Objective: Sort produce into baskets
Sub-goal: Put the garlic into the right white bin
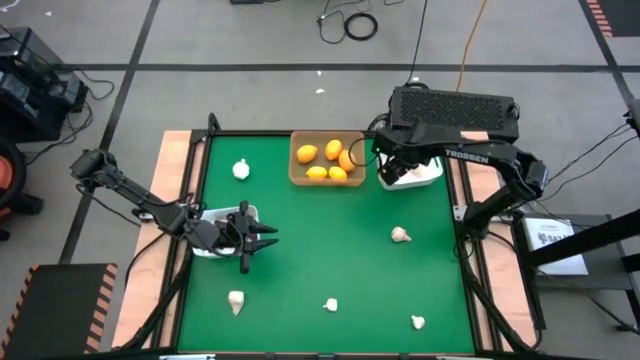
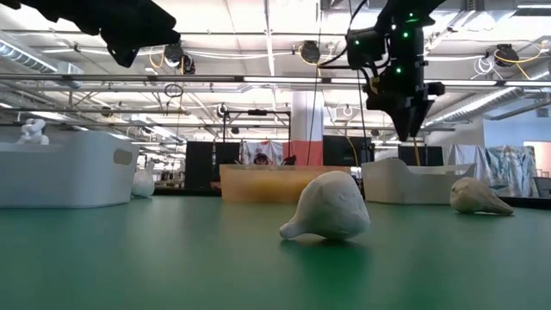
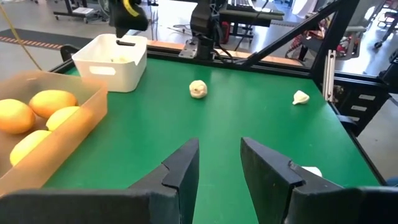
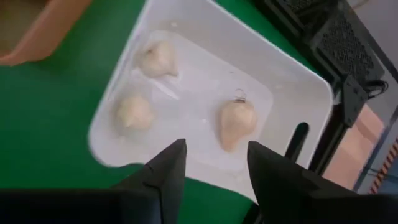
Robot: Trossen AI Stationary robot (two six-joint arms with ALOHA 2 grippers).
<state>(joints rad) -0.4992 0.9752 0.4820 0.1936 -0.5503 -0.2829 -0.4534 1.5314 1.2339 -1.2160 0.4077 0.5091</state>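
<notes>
**Lemons sorted, garlic half gathered**

Yellow fruits (image 1: 327, 160) fill the tan basket (image 1: 297, 175) at the table's far edge. Right gripper (image 4: 211, 165), fingers apart and empty, hovers over the far-right white basket (image 4: 298, 81) holding three garlic bulbs (image 4: 236, 121). Five loose bulbs (image 1: 400, 235) remain on the mat. Left gripper (image 3: 217, 168), fingers apart, waits beside the left-edge white basket (image 1: 205, 248).

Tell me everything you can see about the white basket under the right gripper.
The white basket is a shallow rectangular tray with rounded corners, plastic-looking and smooth. It sits flat on the green table at the far right corner, close beside the tan basket. Three whitish garlic bulbs lie inside, apart from each other. The right gripper hangs open above it, touching nothing.
</notes>
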